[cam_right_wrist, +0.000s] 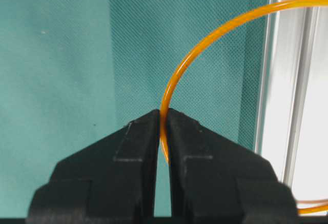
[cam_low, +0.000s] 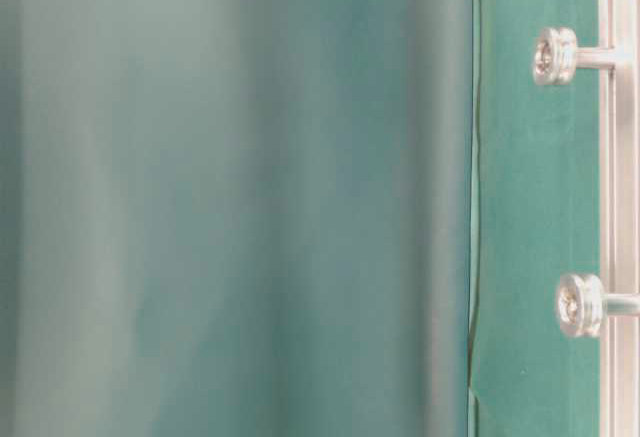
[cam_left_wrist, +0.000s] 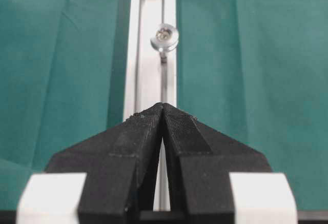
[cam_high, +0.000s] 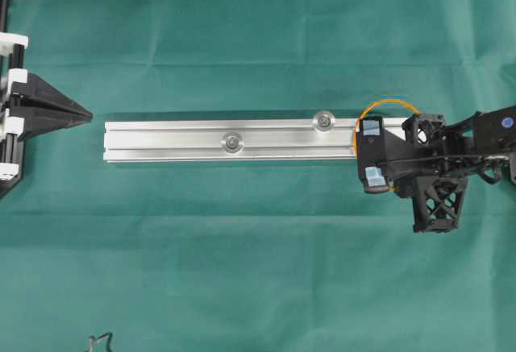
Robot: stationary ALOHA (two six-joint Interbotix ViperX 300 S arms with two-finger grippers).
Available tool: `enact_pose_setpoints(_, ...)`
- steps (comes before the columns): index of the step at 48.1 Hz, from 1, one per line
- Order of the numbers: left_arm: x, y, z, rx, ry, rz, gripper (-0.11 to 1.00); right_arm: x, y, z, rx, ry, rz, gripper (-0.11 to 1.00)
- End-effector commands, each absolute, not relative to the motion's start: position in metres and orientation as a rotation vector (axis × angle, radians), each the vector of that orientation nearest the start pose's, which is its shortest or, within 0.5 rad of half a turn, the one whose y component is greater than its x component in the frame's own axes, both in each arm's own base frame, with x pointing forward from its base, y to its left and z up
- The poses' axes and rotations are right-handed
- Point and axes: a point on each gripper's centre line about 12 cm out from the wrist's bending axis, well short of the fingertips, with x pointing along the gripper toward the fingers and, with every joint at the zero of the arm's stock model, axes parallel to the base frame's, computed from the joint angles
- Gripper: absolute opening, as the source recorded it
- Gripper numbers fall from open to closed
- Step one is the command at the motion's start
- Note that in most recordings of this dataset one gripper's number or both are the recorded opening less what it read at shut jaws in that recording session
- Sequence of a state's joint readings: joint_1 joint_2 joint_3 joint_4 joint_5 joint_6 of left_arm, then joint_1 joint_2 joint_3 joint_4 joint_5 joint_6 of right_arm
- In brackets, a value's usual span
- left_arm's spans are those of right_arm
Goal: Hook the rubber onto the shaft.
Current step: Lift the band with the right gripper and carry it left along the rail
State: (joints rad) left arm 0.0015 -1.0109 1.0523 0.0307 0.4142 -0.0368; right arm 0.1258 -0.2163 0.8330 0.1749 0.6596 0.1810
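The right pincer (cam_right_wrist: 163, 119) is clamped tight, its arm reaching in from the right. The left pincer (cam_left_wrist: 163, 108) rests closed, fingertips meeting.

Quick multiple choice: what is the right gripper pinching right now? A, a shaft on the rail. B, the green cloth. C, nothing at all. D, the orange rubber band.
D: in the right wrist view the right gripper has its jaws closed on the rubber band, whose loop arcs up toward the rail.

Light is even and bright. The metal rail (cam_high: 234, 140) glares white in both wrist views. The table-level view's left side is a soft blur.
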Motion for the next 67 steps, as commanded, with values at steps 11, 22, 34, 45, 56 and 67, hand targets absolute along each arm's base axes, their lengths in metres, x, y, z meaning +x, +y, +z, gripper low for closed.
enact_pose_setpoints(11,0.186,0.002,0.281,-0.005,0.435,0.016,0.00,0.274,0.049,0.193,0.249,1.259,0.027,0.08)
enact_pose_setpoints(22,0.186,0.002,0.281,-0.005,0.435,0.017,0.00,0.269,0.045,0.220,0.191,1.290,0.029,0.08)
enact_pose_setpoints(34,0.186,0.002,0.281,-0.005,0.435,0.017,0.00,0.263,0.042,0.248,0.147,1.300,0.024,0.08)
enact_pose_setpoints(45,0.186,0.002,0.281,-0.005,0.435,0.017,0.00,0.259,0.041,0.264,0.145,1.317,0.026,0.08)
enact_pose_setpoints(56,0.186,0.002,0.281,-0.005,0.435,0.017,0.00,0.259,0.041,0.269,0.144,1.319,0.027,0.08)
enact_pose_setpoints(67,0.186,0.002,0.281,-0.005,0.435,0.016,0.00,0.259,0.041,0.269,0.143,1.317,0.026,0.08)
